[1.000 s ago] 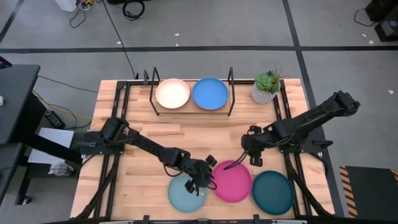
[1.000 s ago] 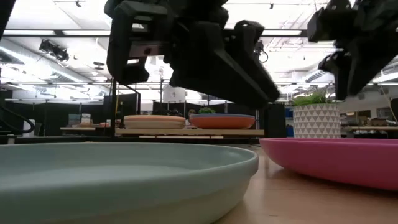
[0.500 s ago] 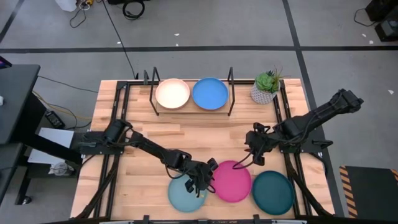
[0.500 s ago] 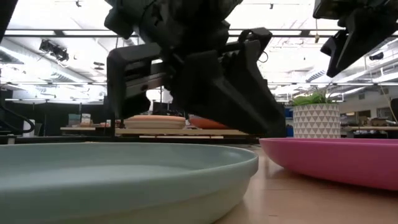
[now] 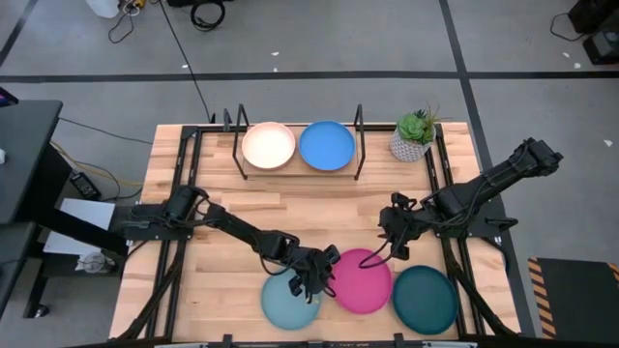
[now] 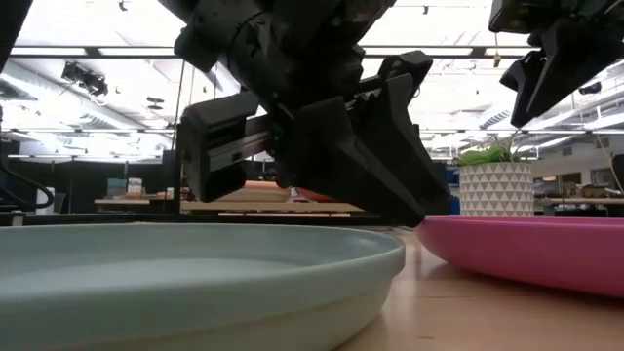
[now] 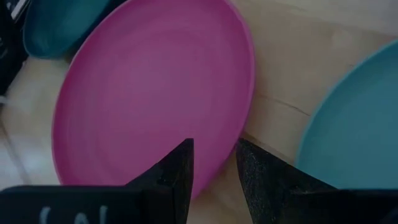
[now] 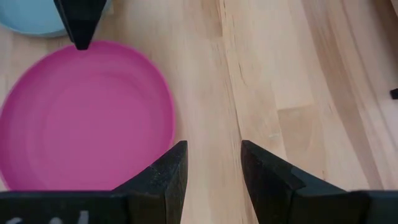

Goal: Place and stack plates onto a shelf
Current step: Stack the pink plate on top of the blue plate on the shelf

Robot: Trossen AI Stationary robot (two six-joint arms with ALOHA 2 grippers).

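The worktop (image 5: 319,208) is a light wooden slab of butcher-block strips, with black rails running along its left and right sides. At its far edge stands the shelf (image 5: 298,170), set directly on the wood. Just to the right of the shelf sits a small plant (image 5: 414,134) in a white pot. Well apart from the shelf, along the near edge, three plates lie flat on the wood in a row: the light blue plate (image 5: 287,302), the magenta plate (image 5: 363,281) close beside it, and the dark teal plate (image 5: 424,298) right of that. Between the shelf and that row the wood is bare.
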